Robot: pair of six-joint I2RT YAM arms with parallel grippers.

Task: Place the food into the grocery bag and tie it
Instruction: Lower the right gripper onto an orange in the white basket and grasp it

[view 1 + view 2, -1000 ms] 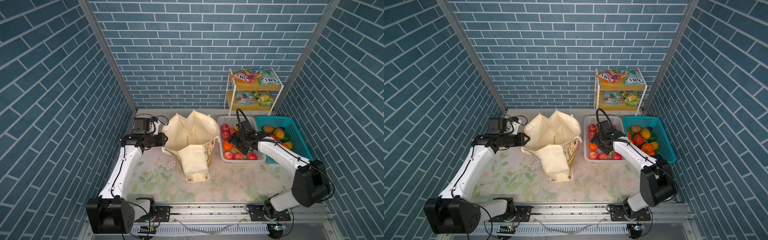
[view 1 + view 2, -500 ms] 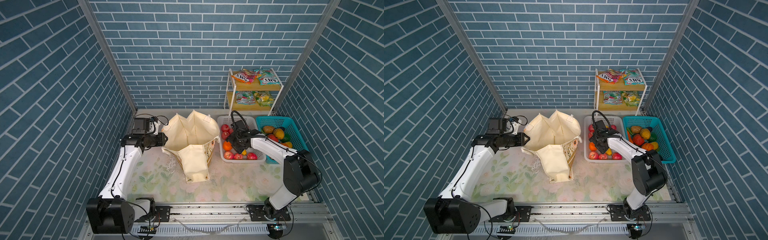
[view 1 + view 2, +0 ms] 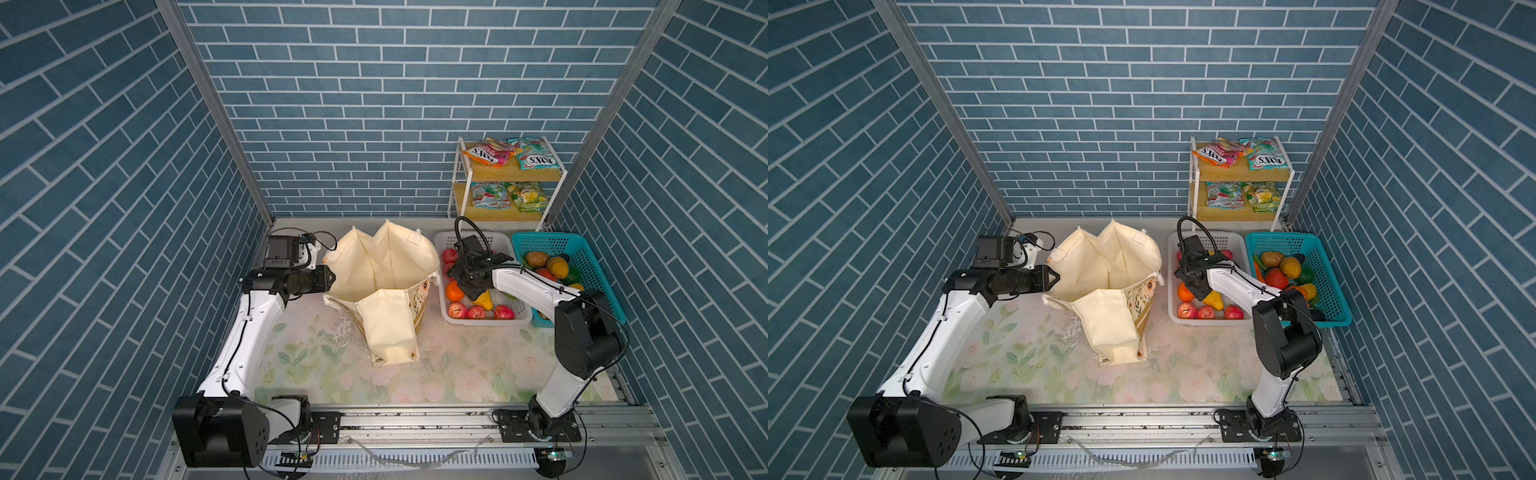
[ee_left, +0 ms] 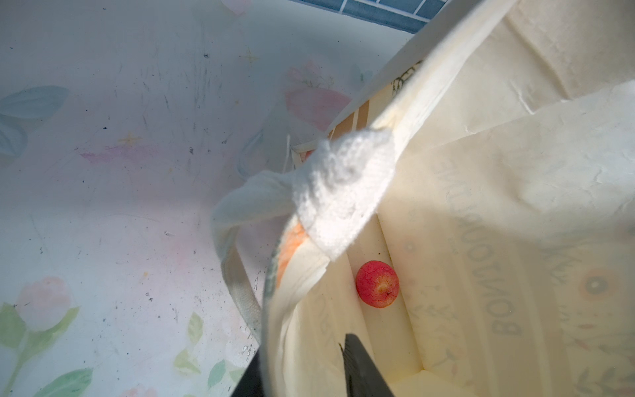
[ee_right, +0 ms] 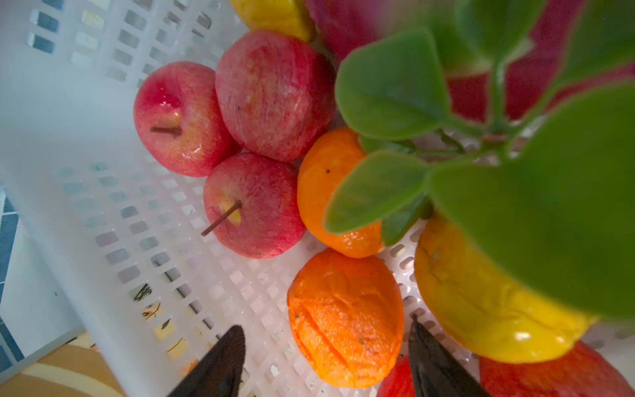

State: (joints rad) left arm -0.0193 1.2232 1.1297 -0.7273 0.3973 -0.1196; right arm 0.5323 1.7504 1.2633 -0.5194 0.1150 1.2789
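The cream grocery bag (image 3: 382,266) (image 3: 1100,266) stands open in mid-table, one flap folded down toward the front. My left gripper (image 3: 330,278) (image 3: 1054,277) (image 4: 302,354) is shut on the bag's left rim, one finger inside and one outside. A red apple (image 4: 377,288) lies on the bag's floor. My right gripper (image 3: 471,293) (image 3: 1198,291) (image 5: 326,326) is down in the white basket (image 3: 498,322). It is open, with a jaw on either side of an orange (image 5: 343,319). Red apples (image 5: 254,206), a second orange (image 5: 330,192) and a yellow fruit (image 5: 481,309) lie close around it.
A teal basket (image 3: 582,249) of vegetables stands right of the white one. Behind them a small wooden shelf (image 3: 507,174) carries FOX'S packets (image 3: 486,151). A white bag handle (image 4: 343,192) hangs over the rim by my left gripper. Green leaves (image 5: 515,172) block part of the right wrist view.
My right gripper has shifted left inside the white basket and come down around the orange, its jaws a little narrower. The left arm and the bag have not moved.
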